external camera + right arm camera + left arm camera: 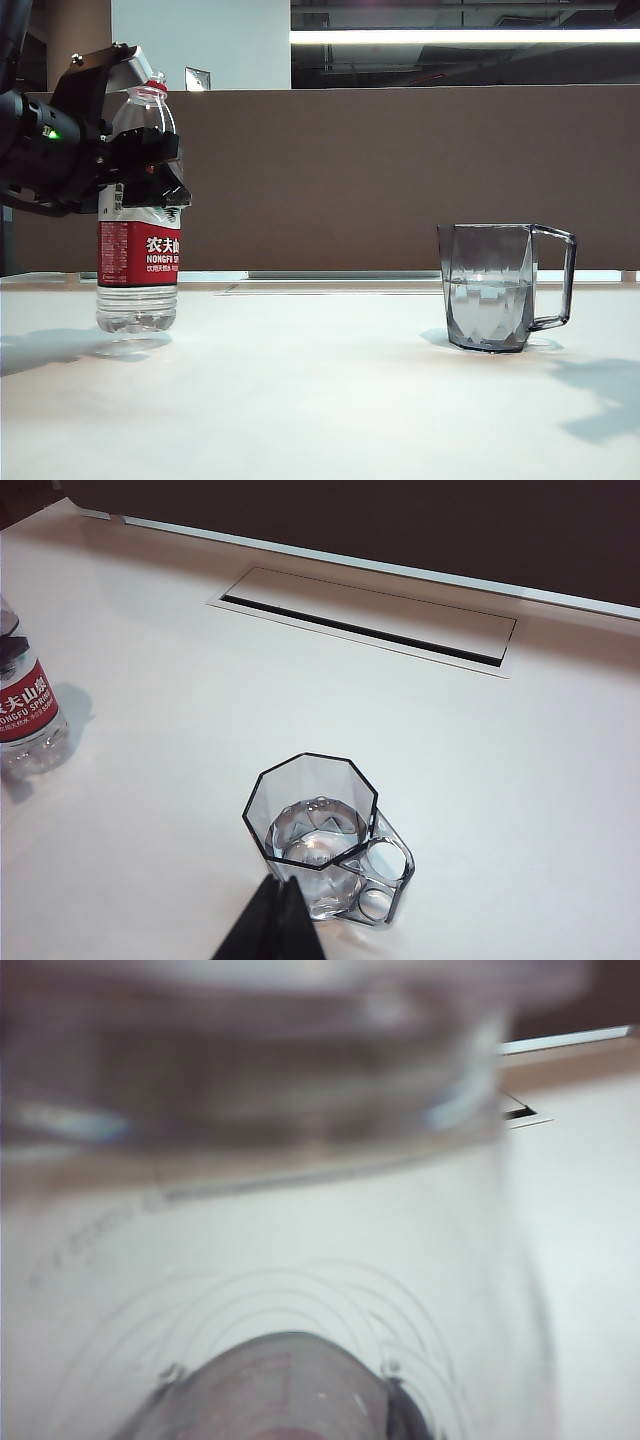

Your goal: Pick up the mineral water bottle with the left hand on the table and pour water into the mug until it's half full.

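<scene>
In the exterior view, the mineral water bottle is seen upright just above the table, well to the left of the mug. The left gripper is clamped around the bottle's upper body, above the red label and below the red neck ring. The mug is about half filled with water, and its handle is turned away from the bottle.

In the left wrist view, the frame is filled by the blurred clear wall of the mineral water bottle, pressed close to the camera; the fingers themselves cannot be made out there.

In the right wrist view, the mug is seen from above, with the right gripper hanging well above its rim, its dark fingers pressed together on nothing. The mineral water bottle is seen well apart from the mug, and a cable hatch is set into the table beyond the mug.
</scene>
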Controlling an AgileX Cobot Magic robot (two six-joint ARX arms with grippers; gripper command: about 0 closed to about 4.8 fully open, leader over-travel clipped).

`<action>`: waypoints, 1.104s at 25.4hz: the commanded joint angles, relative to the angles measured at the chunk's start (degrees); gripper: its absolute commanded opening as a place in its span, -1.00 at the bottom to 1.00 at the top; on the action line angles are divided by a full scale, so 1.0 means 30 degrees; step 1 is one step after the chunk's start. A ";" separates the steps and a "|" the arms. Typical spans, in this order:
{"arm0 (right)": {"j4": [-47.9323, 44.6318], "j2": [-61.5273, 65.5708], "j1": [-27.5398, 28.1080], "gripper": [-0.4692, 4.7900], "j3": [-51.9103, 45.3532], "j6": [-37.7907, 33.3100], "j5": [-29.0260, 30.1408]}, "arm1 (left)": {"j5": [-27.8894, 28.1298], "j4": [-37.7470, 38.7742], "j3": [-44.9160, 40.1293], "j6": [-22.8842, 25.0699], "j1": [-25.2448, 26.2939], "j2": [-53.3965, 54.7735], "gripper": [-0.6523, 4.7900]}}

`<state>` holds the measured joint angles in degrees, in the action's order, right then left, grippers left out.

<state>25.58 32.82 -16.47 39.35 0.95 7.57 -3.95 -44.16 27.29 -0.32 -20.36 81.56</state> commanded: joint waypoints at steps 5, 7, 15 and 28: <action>-0.0313 -0.0066 0.0000 -0.85 0.0124 0.0066 0.0029 | -0.0080 -0.2863 0.0022 -0.0699 -0.0022 0.0576 0.02; -0.0313 -0.0066 0.0000 -0.85 0.0124 0.0066 0.0029 | -0.0080 -0.3322 0.0022 -0.0801 -0.0131 0.1027 0.02; -0.0306 -0.0073 0.0000 -0.85 0.0124 0.0066 0.0036 | -0.0073 -0.4189 0.0029 -0.1545 -0.0379 0.2594 0.02; -0.0299 -0.0087 0.0000 -0.85 0.0124 0.0066 0.0095 | -0.0080 -0.4189 0.0029 -0.1537 -0.0364 0.2616 0.02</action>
<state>25.58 32.80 -16.47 39.35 0.95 7.57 -3.99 -55.07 27.11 -4.78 -21.43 89.56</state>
